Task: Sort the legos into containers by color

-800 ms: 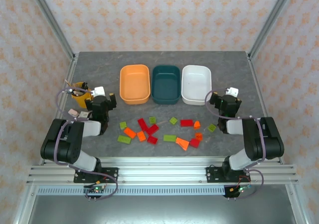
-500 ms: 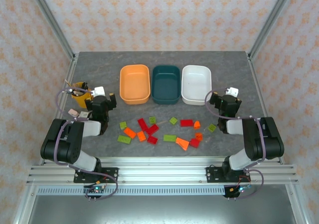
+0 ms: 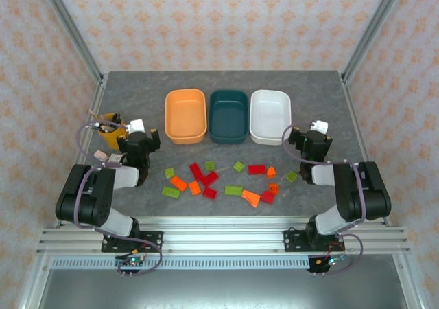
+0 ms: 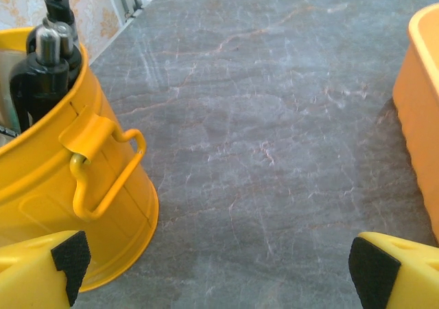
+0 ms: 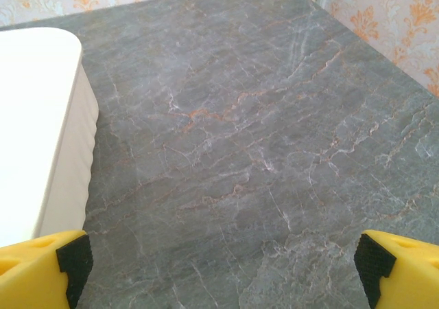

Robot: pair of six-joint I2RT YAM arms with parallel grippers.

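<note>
Several legos lie loose on the near middle of the table: red ones point(image 3: 256, 169), orange ones point(image 3: 251, 198) and yellow-green ones point(image 3: 233, 190). Behind them three containers stand in a row: a light orange tub point(image 3: 186, 115) point(image 4: 425, 117), a dark teal tub point(image 3: 228, 117) and a white tub point(image 3: 270, 116) point(image 5: 34, 130). My left gripper point(image 3: 141, 139) point(image 4: 219, 261) hovers at the left of the legos, open, with bare table between its pads point(image 4: 70, 257). At the right of the legos my right gripper point(image 3: 310, 141) point(image 5: 221, 261) is open too, with nothing between its pads point(image 5: 374, 261).
A yellow cup of pens point(image 3: 108, 132) point(image 4: 62, 185) stands just left of the left gripper. Metal frame posts point(image 3: 72, 31) rise at the table's back corners. Patterned walls close in the sides and back.
</note>
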